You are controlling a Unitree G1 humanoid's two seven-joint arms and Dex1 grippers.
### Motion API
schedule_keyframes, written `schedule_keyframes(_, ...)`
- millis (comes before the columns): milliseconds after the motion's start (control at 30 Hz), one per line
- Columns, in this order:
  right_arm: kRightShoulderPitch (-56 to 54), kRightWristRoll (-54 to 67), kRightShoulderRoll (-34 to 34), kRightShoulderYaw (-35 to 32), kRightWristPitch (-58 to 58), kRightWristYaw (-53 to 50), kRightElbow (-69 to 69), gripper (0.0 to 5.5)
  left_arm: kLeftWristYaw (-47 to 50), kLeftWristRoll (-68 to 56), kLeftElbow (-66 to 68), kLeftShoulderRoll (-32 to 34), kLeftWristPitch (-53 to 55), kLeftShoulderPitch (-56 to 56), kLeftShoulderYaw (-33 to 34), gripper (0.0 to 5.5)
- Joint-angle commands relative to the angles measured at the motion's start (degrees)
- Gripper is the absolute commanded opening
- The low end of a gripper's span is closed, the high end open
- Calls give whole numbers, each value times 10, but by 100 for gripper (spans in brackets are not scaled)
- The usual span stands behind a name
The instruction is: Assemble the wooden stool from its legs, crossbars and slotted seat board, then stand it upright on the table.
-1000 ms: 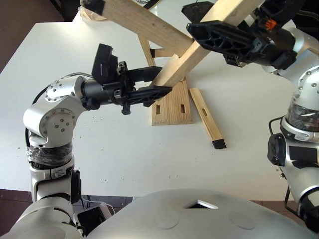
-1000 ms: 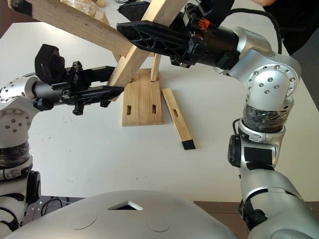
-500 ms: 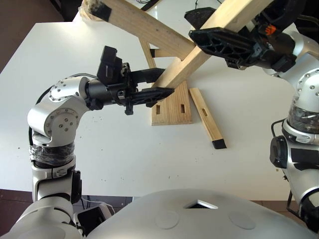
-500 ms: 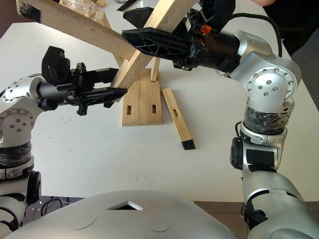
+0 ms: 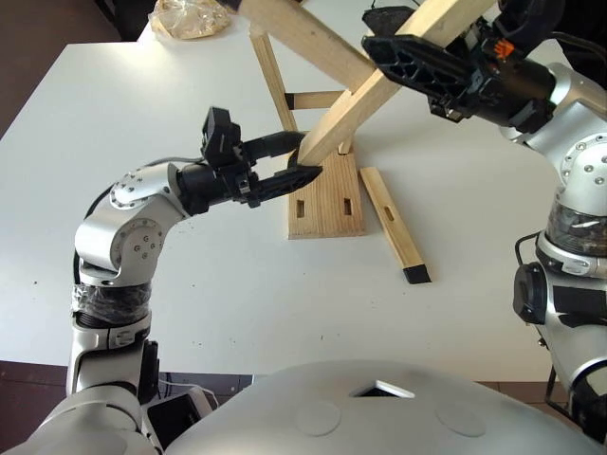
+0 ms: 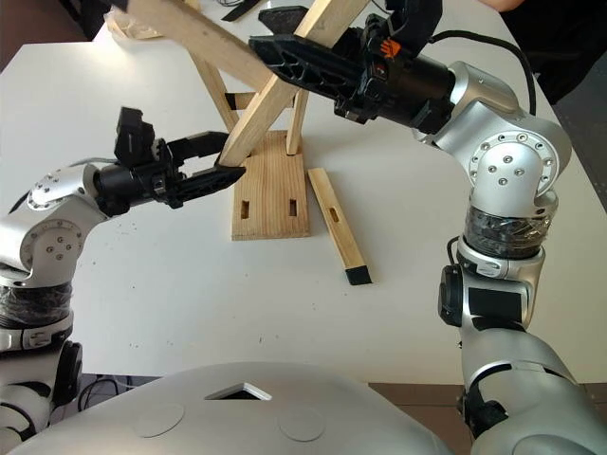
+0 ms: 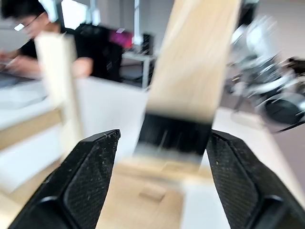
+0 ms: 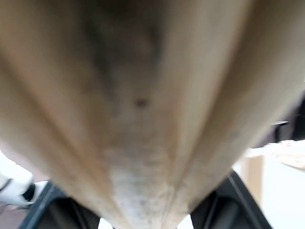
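My right gripper (image 5: 396,40) is shut on a slanted wooden leg (image 5: 356,109), held up over the table; close up, that leg (image 8: 143,95) runs between the black fingers (image 8: 224,205). A crossbar is joined to it higher up. The slanted leg's black-capped lower end (image 7: 174,136) hangs just above the slotted seat board (image 5: 327,204), between the fingers of my open left gripper (image 5: 302,159), without visible contact. Behind the board stand another leg (image 5: 272,81) and a crossbar (image 5: 318,100).
A loose leg with a black cap (image 5: 394,226) lies on the white table (image 5: 190,284) right of the seat board. A crumpled bag (image 5: 190,17) sits at the far left corner. A person sits behind the table in the left wrist view.
My left arm has stretched forward and lowered, opening its fingers around the leg's lower end. The upper crossbar has swung up and to the right.
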Motion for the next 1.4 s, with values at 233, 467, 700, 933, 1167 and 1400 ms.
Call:
schedule_keyframes(233, 88, -262, -56, 141, -222, 139, 57, 201, 312, 56, 119, -147, -102, 1, 148, 319)
schedule_keyframes(467, 106, -278, -74, 144, -246, 207, 62, 201, 506, 9, 146, -255, -146, -37, 254, 319)
schedule_keyframes(700, 125, -281, -74, 153, -256, 246, 73, 201, 541, 12, 180, -268, -175, -56, 267, 319)
schedule_keyframes(933, 135, -293, -71, 169, -287, 271, 80, 200, 543, 14, 188, -276, -187, -53, 265, 319)
schedule_keyframes(1167, 122, -305, -62, 173, -280, 261, 132, 200, 539, 14, 198, -283, -195, -61, 257, 319)
schedule_keyframes(1400, 115, -348, -41, 200, -300, 249, 243, 200, 539, 15, 196, -293, -202, -53, 248, 319)
